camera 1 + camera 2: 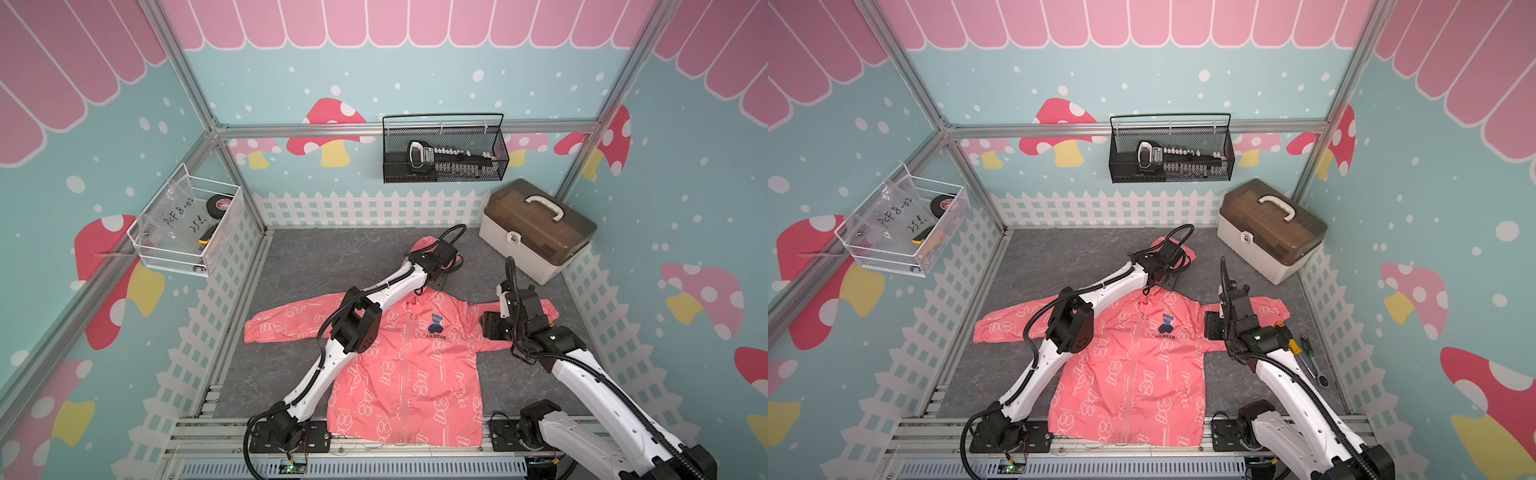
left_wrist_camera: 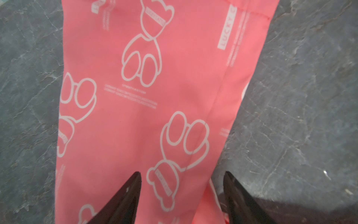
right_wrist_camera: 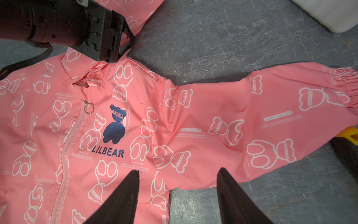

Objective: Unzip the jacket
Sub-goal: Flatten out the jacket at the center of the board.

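The coral-pink jacket (image 1: 415,365) (image 1: 1133,374) lies flat, front up, on the grey table, sleeves spread. Its front zipper is closed, with the ring pull (image 3: 89,108) up by the collar, beside the navy LILBEAR logo (image 3: 114,128). My left arm reaches across the jacket to the hood (image 2: 145,97). The left gripper (image 2: 181,172) (image 3: 124,44) hovers open just above the hood fabric, holding nothing. My right gripper (image 3: 177,169) (image 1: 505,301) hangs open over the armpit of the jacket's left sleeve (image 3: 251,120), holding nothing.
A beige toolbox with a brown lid (image 1: 536,232) stands at the back right. A black wire basket (image 1: 444,153) hangs on the back wall and a white one (image 1: 187,224) on the left wall. Hand tools (image 1: 1308,361) lie right of the right arm.
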